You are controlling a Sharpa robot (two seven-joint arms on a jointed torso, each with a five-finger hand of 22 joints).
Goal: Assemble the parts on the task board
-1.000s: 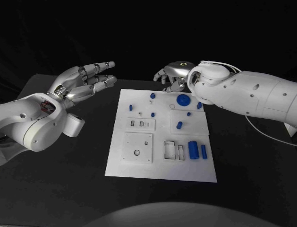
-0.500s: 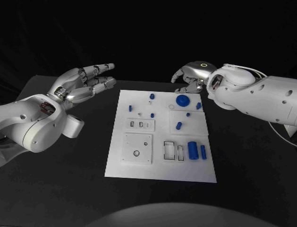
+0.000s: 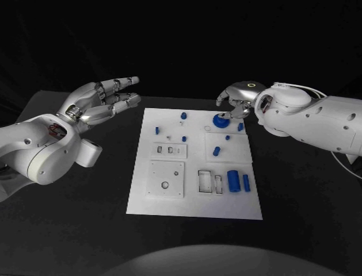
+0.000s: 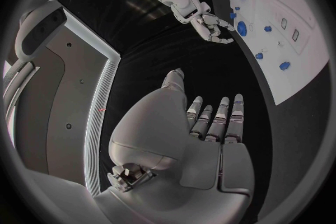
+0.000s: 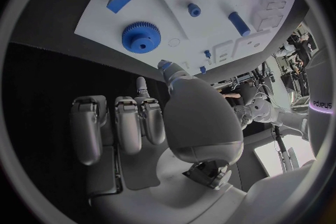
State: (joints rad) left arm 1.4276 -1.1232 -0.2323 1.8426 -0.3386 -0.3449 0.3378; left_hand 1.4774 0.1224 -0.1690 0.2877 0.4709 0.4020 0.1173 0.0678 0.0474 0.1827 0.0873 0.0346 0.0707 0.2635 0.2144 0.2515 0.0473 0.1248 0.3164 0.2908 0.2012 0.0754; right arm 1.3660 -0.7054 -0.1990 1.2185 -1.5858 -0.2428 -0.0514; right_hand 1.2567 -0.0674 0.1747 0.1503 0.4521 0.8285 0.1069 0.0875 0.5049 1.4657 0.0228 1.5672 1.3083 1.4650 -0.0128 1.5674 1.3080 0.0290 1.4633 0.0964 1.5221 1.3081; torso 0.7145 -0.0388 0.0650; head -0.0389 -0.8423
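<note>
The white task board [image 3: 193,198] lies mid-table with blue parts on it. A blue gear [image 3: 220,121] sits near its far edge, a small blue block [image 3: 241,127] just to its right. My right hand [image 3: 235,102] hovers over the far edge, directly above and behind the gear, fingers curled nearly shut, holding nothing. In the right wrist view the gear [image 5: 141,37] lies just beyond the fingertips [image 5: 115,106]. My left hand [image 3: 102,100] hangs left of the board's far-left corner, fingers spread, empty. From the left wrist view, the right hand [image 4: 210,25] shows beside the gear [image 4: 241,27].
Small blue pegs [image 3: 183,115] [image 3: 157,130] stand at the board's far left. A short cylinder [image 3: 217,152] lies mid-board; a thick cylinder [image 3: 233,179] and a slim one [image 3: 246,183] lie at the near right beside rectangular slots [image 3: 205,180]. Black table surrounds the board.
My right hand has swung to the right along the board's far edge, then come nearer, over the blue gear. The left hand has stayed still.
</note>
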